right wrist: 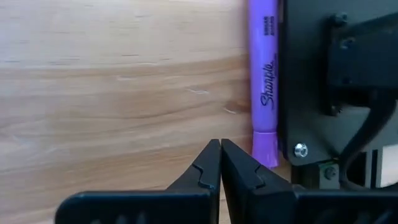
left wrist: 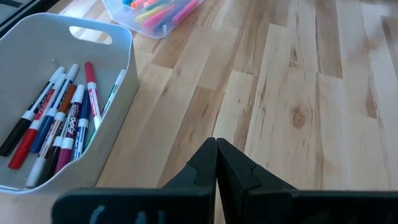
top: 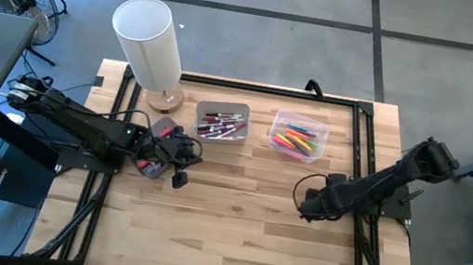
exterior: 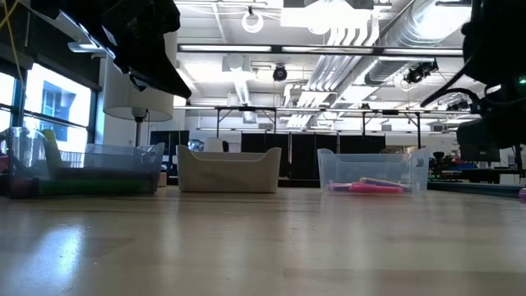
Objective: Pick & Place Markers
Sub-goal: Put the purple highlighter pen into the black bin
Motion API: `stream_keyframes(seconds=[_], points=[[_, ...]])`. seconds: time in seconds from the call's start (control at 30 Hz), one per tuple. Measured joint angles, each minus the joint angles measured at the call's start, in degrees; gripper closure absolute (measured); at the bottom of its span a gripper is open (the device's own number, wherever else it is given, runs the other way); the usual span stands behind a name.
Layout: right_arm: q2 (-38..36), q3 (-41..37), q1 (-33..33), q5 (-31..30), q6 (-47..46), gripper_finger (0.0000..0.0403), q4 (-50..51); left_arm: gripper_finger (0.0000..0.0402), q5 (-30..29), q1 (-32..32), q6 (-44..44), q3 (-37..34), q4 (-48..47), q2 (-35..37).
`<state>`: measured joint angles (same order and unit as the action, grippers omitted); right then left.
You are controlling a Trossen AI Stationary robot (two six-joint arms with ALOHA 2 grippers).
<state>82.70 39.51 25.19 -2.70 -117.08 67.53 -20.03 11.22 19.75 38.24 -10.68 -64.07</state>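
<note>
We have both tools pressed together and empty: the left tool (top: 180, 179) hangs over the left side of the desk (top: 230, 235) near the grey bin (left wrist: 37, 56) of pens (left wrist: 59, 124), and the right tool (right wrist: 219, 163) sits low on the right, just beside a purple highlighter (right wrist: 263, 81) lying flat against the arm's black base plate (right wrist: 311, 74). More markers lie in the clear bin (top: 298, 137) at the far side. We judge the purple one comes next: part the right tool, straddle the barrel, lift it off the desk.
</note>
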Motion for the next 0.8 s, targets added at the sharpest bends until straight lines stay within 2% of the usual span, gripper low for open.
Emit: stream_keyframes(seconds=[0.17,0.33,0.5,0.8], points=[[3.39,1.42,1.44,1.24,-4.04,0.0402,3.13,0.0401,0.02,0.02,0.0,0.0,0.19,0.0],[7.22,2.76,2.9,6.88,-7.3,0.0403,7.1,0.0401,0.08,0.02,0.02,0.0,0.21,0.02],[10.42,2.84,4.53,12.46,-7.69,0.0403,6.09,0.0401,1.5,0.02,0.02,0.0,0.13,0.02],[16.89,2.82,4.98,14.76,-7.56,0.0403,4.72,0.0401,1.7,0.04,0.02,0.0,0.05,0.02]])
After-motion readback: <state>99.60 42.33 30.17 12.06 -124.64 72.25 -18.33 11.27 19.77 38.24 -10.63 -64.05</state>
